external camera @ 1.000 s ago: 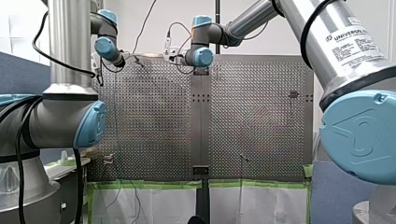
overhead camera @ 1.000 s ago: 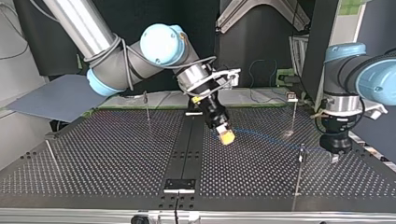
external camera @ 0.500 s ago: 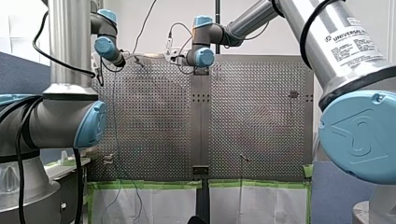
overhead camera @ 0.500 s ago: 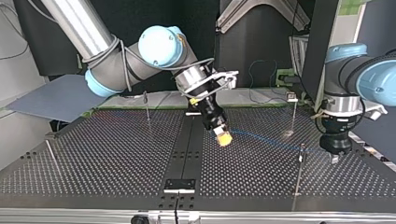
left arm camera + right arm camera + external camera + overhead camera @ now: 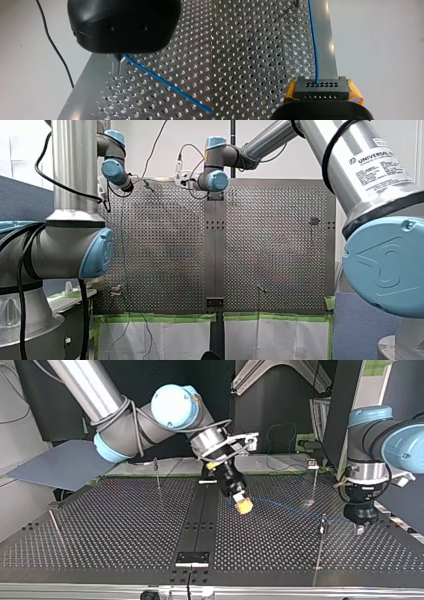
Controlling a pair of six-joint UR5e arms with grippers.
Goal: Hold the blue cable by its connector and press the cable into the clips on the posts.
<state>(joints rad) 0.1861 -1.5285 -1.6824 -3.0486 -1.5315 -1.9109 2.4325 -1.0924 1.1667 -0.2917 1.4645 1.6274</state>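
Observation:
My right gripper is shut on a black connector, which sits between its yellow pads. The blue cable leaves the connector and runs ahead over the perforated plate. In the top view my right gripper hangs tilted just above the table's middle. From it the blue cable runs low to my left gripper at the view's right. In the left wrist view the metal fingers of that black gripper are shut on the blue cable, close to the plate.
Thin posts stand on the table in the top view: one behind the cable with a clip on top, one in front of my left gripper, one at the back left, one at the far left. A dark strip runs down the table's middle.
In the top view my right gripper swung slightly left with the connector, then back right. My left arm has not moved.

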